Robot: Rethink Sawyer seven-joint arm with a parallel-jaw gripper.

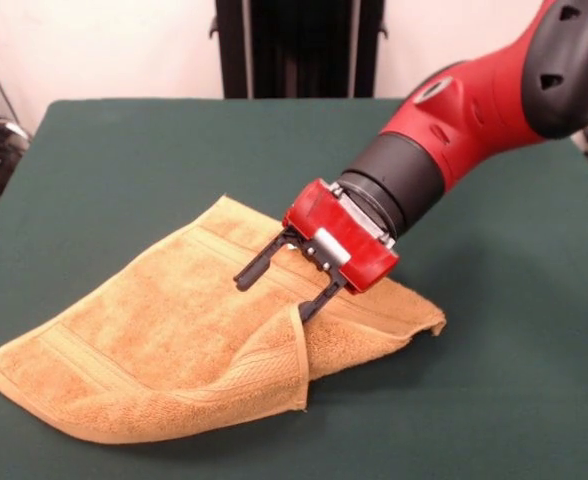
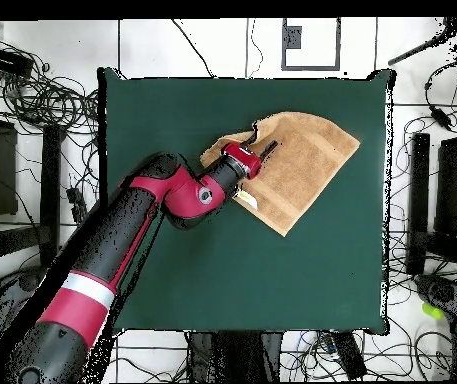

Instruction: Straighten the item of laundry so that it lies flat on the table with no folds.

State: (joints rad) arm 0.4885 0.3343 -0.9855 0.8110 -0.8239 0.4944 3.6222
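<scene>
Fingers: my gripper [image 1: 278, 277] stands spread wide, holding nothing.
Towel [image 1: 174, 340]: lies on the table [image 1: 124, 150], directly beneath both tips.
Fold: a flap is doubled over just beside the lower finger.
Why here: I judge I'm placed to catch that flap.

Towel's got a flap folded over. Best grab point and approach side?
Judging by the fold, grip the towel at the folded-over flap's free corner, near the table's front edge in the front view. Come from above with the end effector and pinch only the top layer; that raised hem is the loose edge, likely easiest to peel open.
</scene>
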